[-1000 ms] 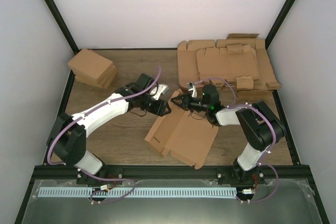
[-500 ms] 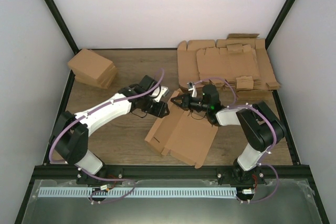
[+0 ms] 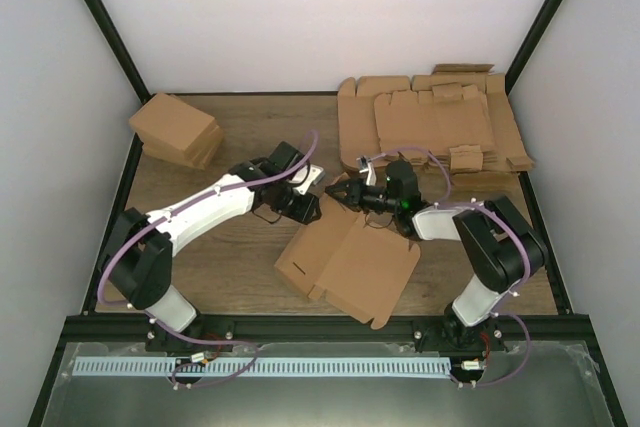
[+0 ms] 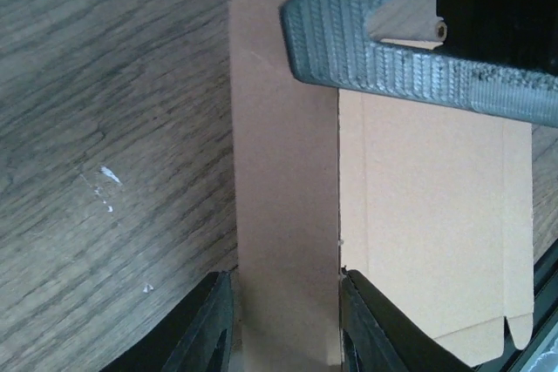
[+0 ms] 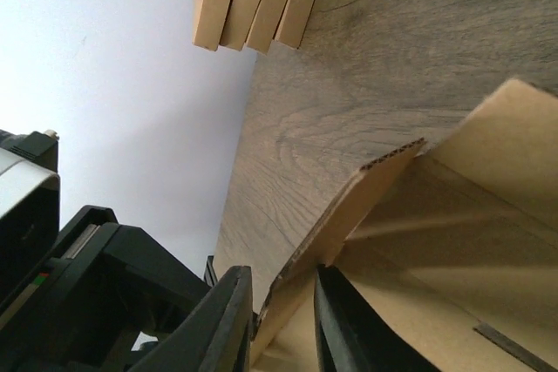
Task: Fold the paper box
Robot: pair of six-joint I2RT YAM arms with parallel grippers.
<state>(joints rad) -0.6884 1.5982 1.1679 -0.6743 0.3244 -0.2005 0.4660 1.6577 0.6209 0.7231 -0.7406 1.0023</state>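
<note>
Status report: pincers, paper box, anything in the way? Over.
Left pincer straddles a flap. Right pincer straddles raised paper box edge. No obstruction seen.

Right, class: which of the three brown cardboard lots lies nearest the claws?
The single paper box, centre front: one lone die-cut sheet, unlike the thick sheet pile back right and the cartons back left.

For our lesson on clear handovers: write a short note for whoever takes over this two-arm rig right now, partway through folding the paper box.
Left gripper: jaws either side of a raised flap of the paper box; grip unclear.
Right gripper: jaws straddle a flap edge; grip unclear.
Box: on the table, mostly flat, far corner lifted between the grippers.
Done: one flap partly raised.
To do: nearly all folds.
</note>
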